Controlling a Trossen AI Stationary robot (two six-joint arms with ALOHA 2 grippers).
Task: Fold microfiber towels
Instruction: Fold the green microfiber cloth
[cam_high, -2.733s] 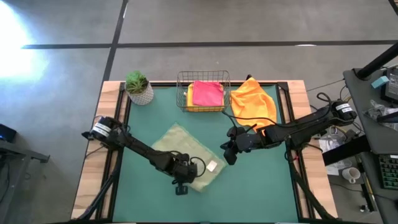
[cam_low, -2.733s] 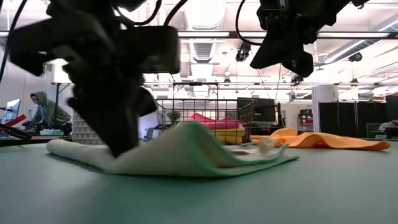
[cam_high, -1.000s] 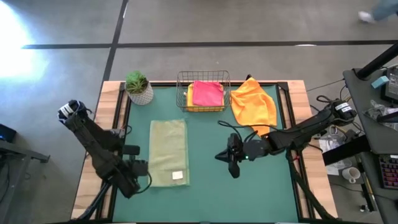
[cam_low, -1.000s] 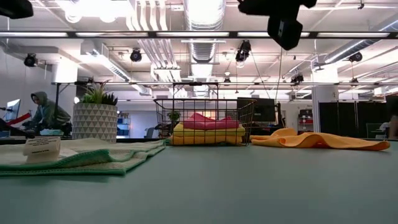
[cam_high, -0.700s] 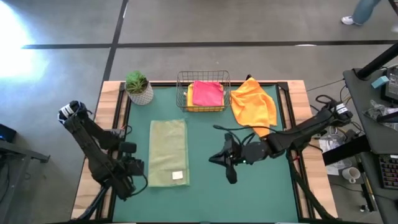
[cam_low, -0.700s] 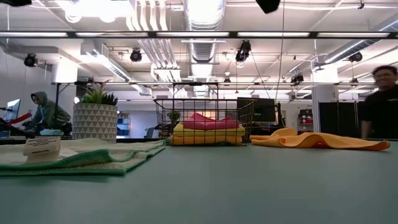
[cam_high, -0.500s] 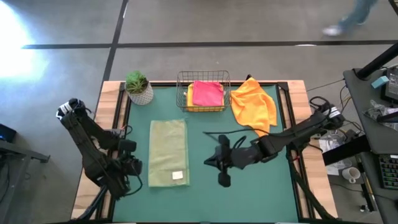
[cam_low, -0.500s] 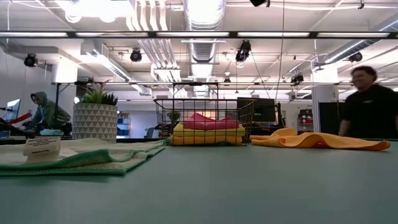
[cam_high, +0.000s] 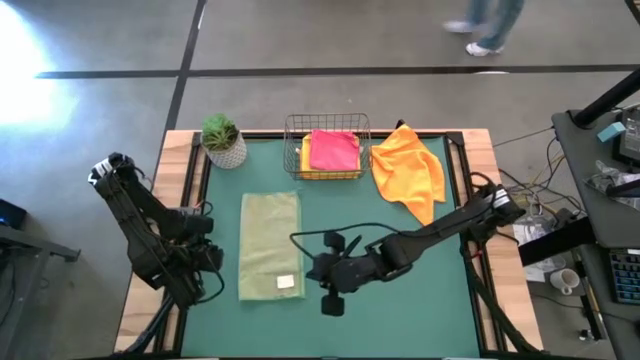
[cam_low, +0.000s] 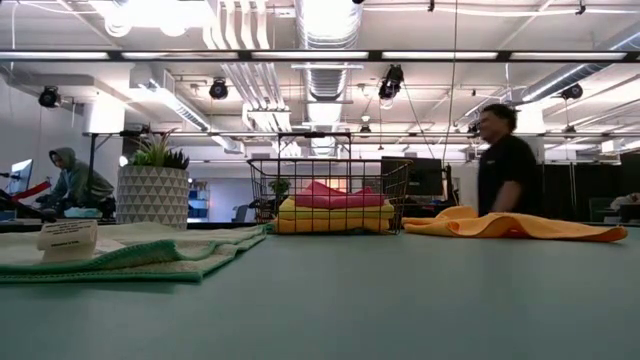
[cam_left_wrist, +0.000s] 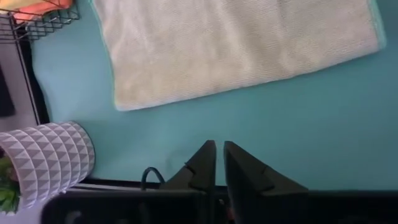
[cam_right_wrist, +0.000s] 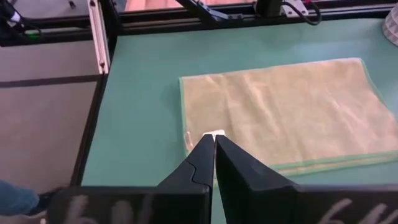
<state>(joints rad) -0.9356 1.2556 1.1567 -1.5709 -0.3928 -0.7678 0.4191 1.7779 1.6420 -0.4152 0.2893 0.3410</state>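
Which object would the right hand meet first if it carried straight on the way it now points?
Probably the folded pale sage green microfiber towel, near its white tag; the shut right hand points at it, though depth is unclear.

Towel: pale sage green towel lies flat and folded on the green table mat, with a small white label at its near edge.
Gripper: right gripper hangs above the mat, fingers pressed together, tips in line with the label.
Surroundings: dark table frame edges the mat; grey floor lies beyond.
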